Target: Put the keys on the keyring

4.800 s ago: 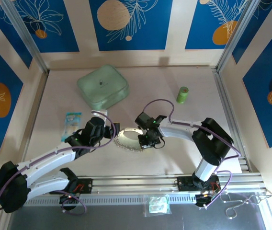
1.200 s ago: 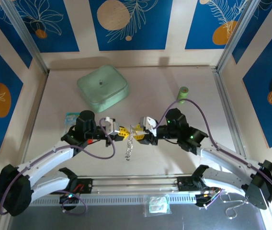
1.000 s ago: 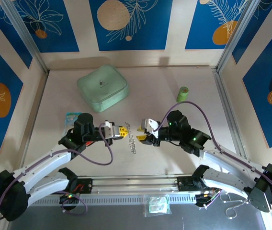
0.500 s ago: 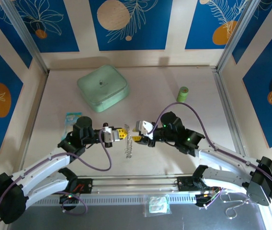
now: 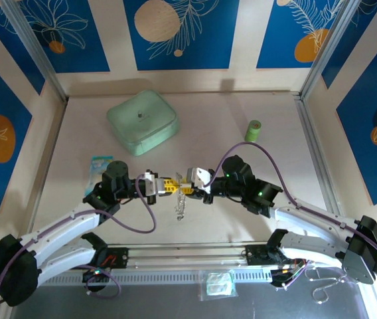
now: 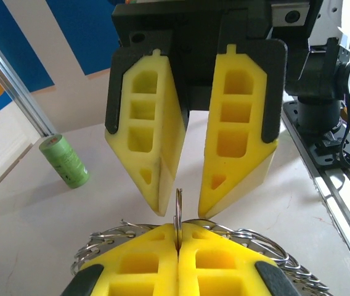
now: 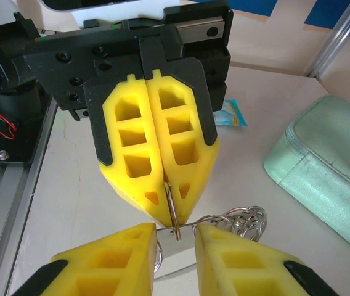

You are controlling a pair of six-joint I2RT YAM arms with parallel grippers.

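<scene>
Bright even light falling from overhead. Soft shadows lying on table [image 5: 228, 133]. Glare washing out upper corners of wrist views. Left gripper [image 6: 178, 229], close to lens, blurring slightly.

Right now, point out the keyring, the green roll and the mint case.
keyring [image 5: 180, 206], top external view, on its dangling beaded chain.
green roll [image 6: 65, 161], left wrist view, middle of its side.
mint case [image 5: 142, 121], top external view, centre of its lid.
</scene>
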